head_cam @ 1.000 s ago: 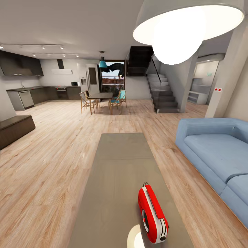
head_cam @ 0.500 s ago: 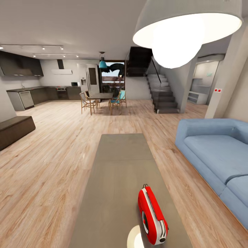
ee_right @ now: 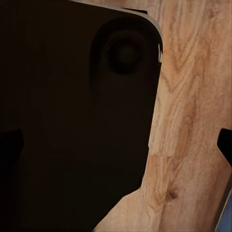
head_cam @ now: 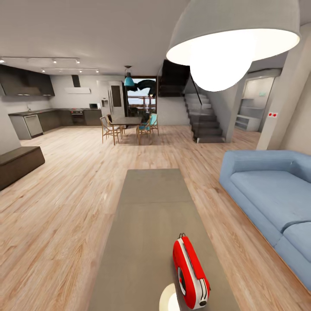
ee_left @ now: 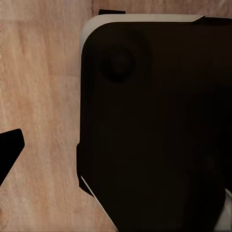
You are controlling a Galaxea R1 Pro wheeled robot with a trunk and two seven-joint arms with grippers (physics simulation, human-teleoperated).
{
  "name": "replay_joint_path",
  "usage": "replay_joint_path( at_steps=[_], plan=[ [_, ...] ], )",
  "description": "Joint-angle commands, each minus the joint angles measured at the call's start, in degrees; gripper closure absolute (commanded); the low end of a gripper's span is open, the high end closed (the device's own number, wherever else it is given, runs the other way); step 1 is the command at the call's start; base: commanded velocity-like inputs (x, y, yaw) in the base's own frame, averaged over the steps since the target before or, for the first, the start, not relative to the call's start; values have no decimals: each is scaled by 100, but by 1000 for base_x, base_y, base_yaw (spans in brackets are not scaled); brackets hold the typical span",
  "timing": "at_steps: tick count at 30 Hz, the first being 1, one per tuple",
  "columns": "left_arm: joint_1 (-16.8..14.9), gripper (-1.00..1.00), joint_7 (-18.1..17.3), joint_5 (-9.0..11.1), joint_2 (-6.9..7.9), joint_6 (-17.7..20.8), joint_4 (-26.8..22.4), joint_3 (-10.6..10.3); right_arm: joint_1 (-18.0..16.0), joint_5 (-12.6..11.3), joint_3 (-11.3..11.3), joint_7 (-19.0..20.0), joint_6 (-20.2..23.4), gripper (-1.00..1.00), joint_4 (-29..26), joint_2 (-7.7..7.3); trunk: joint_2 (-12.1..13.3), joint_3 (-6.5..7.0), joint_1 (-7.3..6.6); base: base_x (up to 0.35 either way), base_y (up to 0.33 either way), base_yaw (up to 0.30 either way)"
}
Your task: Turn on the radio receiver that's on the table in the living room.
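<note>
Near the bottom edge of the head view, the radio receiver (head_cam: 191,274) is standing upright on the near end of the table (head_cam: 147,216), slightly right of the table's centre line. Its red body is running lengthwise along the table, with its white face and round dial turning toward the near left and its thin wire handle rising at the far end. A pale round patch (head_cam: 169,299) is lying on the table top just beside the radio's near left side; what it is cannot be told.

The table is stretching away toward the far side of the living room, lying on the light wood plank floor (head_cam: 65,207). A blue sofa (head_cam: 270,196) is sitting to the right of the table, apart from it. A white dome pendant lamp (head_cam: 231,39) is hanging overhead at upper right, glowing. A dark low bench (head_cam: 19,162) is standing at far left. A dining table with chairs (head_cam: 127,125), a kitchen (head_cam: 39,116) and a staircase (head_cam: 203,119) are showing at the far end.

In both wrist views a large dark body (ee_left: 159,125) (ee_right: 72,116) is blocking most of the picture above plank flooring. Whether either tool is spread or closed cannot be told, nor whether either has hold of anything.
</note>
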Motion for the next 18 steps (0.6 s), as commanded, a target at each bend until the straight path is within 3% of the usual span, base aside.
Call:
replay_joint_path(
  at_steps=[1, 18],
  plan=[
    [0, -100, 0, 0, 0, 0, 0, 0, 0, 0, 0, 0, 0, -100, 0, 0, 42, 19, -23, 0, 0, 0],
    [0, -100, 0, 0, 0, 0, 0, 1, 0, 0, 0, 0, 0, -100, 0, 0, 723, 324, -396, 0, 0, 0]
  ],
)
